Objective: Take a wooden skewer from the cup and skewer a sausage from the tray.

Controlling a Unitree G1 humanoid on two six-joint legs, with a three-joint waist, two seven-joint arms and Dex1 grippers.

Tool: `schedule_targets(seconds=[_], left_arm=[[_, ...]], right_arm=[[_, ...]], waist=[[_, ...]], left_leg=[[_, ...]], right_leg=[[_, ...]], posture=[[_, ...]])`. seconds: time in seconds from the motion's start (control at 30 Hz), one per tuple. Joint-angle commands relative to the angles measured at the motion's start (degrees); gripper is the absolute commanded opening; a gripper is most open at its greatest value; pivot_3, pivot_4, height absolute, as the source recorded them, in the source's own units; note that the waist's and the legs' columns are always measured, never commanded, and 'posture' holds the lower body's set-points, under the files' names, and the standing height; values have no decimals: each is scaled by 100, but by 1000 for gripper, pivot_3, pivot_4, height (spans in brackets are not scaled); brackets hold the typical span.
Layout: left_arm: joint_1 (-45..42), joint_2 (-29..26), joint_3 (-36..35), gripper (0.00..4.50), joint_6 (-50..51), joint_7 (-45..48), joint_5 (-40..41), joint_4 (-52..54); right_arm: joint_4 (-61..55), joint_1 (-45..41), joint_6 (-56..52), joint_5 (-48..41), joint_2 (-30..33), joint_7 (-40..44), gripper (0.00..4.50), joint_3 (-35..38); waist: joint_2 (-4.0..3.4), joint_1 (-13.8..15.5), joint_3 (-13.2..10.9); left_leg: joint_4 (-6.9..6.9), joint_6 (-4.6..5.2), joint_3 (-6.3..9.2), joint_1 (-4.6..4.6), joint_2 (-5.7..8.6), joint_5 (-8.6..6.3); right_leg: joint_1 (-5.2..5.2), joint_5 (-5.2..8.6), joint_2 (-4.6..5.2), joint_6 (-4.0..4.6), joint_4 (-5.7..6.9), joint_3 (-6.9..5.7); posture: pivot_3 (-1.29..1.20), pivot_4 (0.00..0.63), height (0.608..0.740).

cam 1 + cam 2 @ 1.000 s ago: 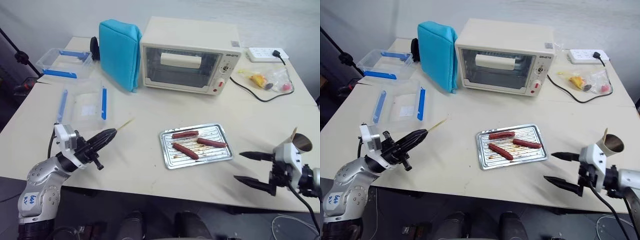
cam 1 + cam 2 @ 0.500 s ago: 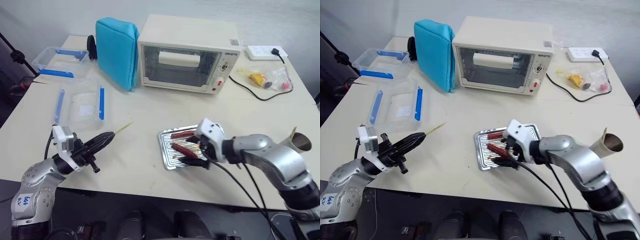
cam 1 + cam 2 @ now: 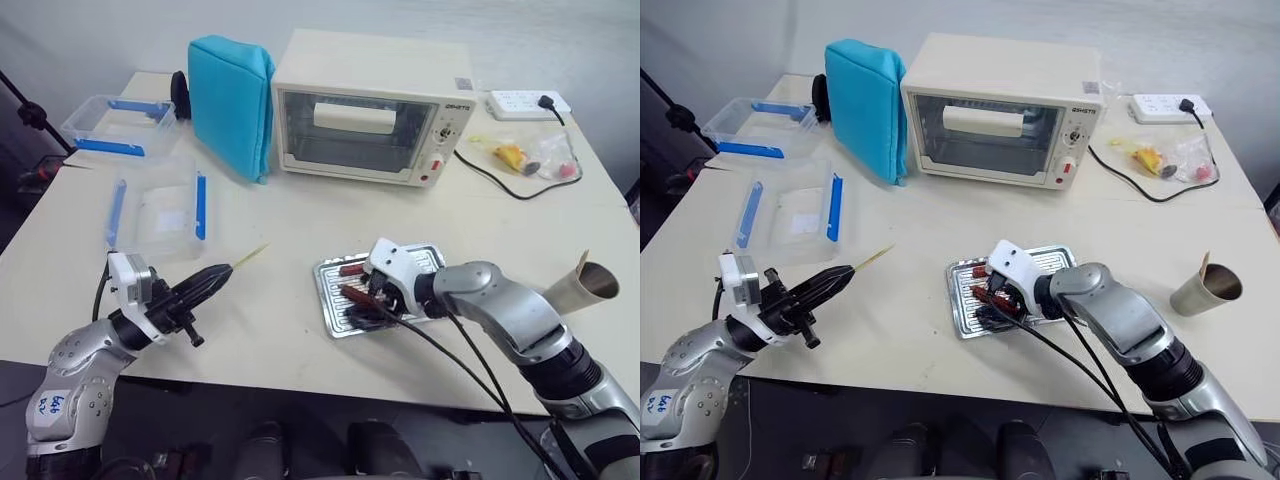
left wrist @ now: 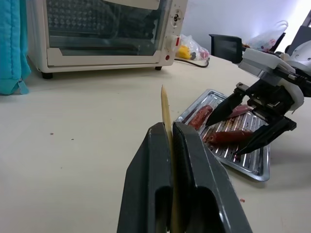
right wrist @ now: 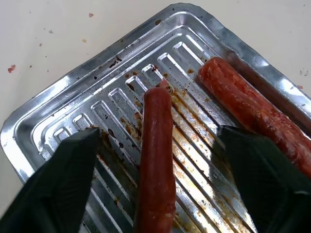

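Left gripper [image 3: 212, 277] hovering over the near left part of the table [image 3: 290, 220], black fingers pinched tight on the wooden skewer [image 3: 249, 256], pointed tip sticking out past the fingertips toward the tray [image 3: 330, 300]. Seen from the head, just a short pale sliver showing beyond the jaws; seen from the left wrist, the skewer [image 4: 166, 116] running up between the two fingers and rising clear above them, tip well short of the tray [image 4: 252, 165].

Right gripper [image 3: 997, 302] reaching down over the tray's near left end, jaws standing apart, one on each side of a sausage [image 5: 156, 160]. In the head views, the fingers crowding and half hiding that sausage. From the right wrist, a plain gap showing between each finger and the sausage, neither pad touching, the sausage lying flat on the ridged, greasy bottom. Second sausage [image 5: 252, 114] lying just beside it, near the tray's far wall. From the left wrist, the same right gripper [image 4: 238, 128] showing from the side, fingertips lowered to the sausage [image 4: 232, 136], with another sausage [image 4: 198, 116] beyond.

Cup [image 3: 1206, 290] standing at the far right edge of the table, well apart from the tray, a stick poking out of it. Toaster oven [image 3: 370, 105], blue cloth case [image 3: 232, 100] and clear plastic boxes [image 3: 160, 205] sitting farther back.
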State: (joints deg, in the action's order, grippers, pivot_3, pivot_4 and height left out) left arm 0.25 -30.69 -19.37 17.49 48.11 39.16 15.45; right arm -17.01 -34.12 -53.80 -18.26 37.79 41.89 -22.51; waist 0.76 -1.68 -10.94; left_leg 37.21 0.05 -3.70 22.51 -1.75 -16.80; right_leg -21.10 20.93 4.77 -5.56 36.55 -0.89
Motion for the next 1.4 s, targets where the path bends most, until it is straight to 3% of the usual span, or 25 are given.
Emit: schedule_targets(seconds=[0.03,0.13,0.47,0.6,1.3,1.4], left_arm=[[-27,29,-57,0,-96,-5,107,192],[-65,43,-52,0,-105,15,97,159],[-119,34,-40,0,-107,76,75,92],[-141,33,-31,0,-126,101,61,61],[-232,15,84,0,-188,298,2,-99],[-183,-144,226,0,-120,556,-8,-42]], right_arm=[[-50,36,205,130,29,127,2485,-17],[-33,32,268,217,6,202,1530,-53],[-15,94,440,369,-44,367,1530,-58],[-2,105,527,410,-53,451,660,-45],[52,150,841,449,40,754,660,208],[-193,160,1146,169,171,1189,660,454]], waist=[[0,-7,0],[0,-8,0],[1,-8,1],[1,-9,1],[2,-3,1],[2,-3,1]], left_leg=[[0,0,0,0,0,0],[0,-1,-2,0,0,0],[0,-1,-3,0,0,1],[0,-1,-4,0,0,1],[1,-1,-4,0,0,1],[0,-1,-4,0,0,1]], right_leg=[[-1,0,0,0,1,0],[-4,0,-1,0,4,2],[-4,0,-1,0,6,2],[-4,0,-1,0,6,2],[-4,0,-1,0,6,2],[-4,0,-1,0,6,2]], posture=[[0,150,740],[0,150,740],[0,150,740],[0,150,740],[0,150,740],[0,150,740]])
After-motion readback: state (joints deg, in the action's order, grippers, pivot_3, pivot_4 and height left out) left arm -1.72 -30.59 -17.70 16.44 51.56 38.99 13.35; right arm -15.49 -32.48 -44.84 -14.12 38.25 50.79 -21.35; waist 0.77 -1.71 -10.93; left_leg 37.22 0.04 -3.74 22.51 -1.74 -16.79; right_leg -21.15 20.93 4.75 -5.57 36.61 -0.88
